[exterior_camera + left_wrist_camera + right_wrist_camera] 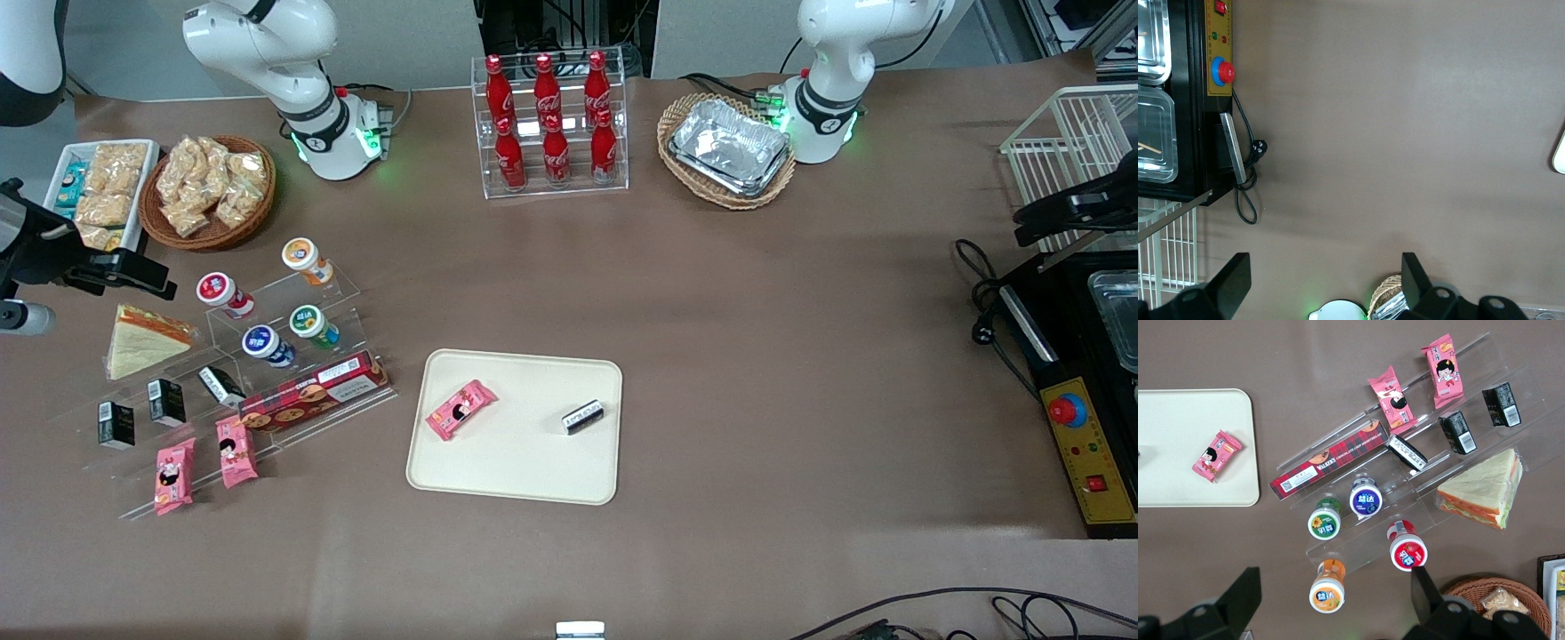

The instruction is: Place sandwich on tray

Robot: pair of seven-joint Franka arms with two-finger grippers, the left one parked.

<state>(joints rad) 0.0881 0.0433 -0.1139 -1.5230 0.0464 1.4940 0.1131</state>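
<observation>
At the working arm's end of the table, my pincer (1331, 603) hangs wide open and empty above the clear acrylic display steps (267, 373). The clear-wrapped triangular cream-bread sandwich (142, 340) lies on those steps, unobstructed for grasping. The cream-beige rectangular tray (524, 471) sits well apart, with bare space remaining.

gripper (1331, 603): we see only its spread fingertips, body cut by the frame edge | tray (1178, 420): one end cropped | wicker basket (1498, 597): we see only part, edge-cut
</observation>
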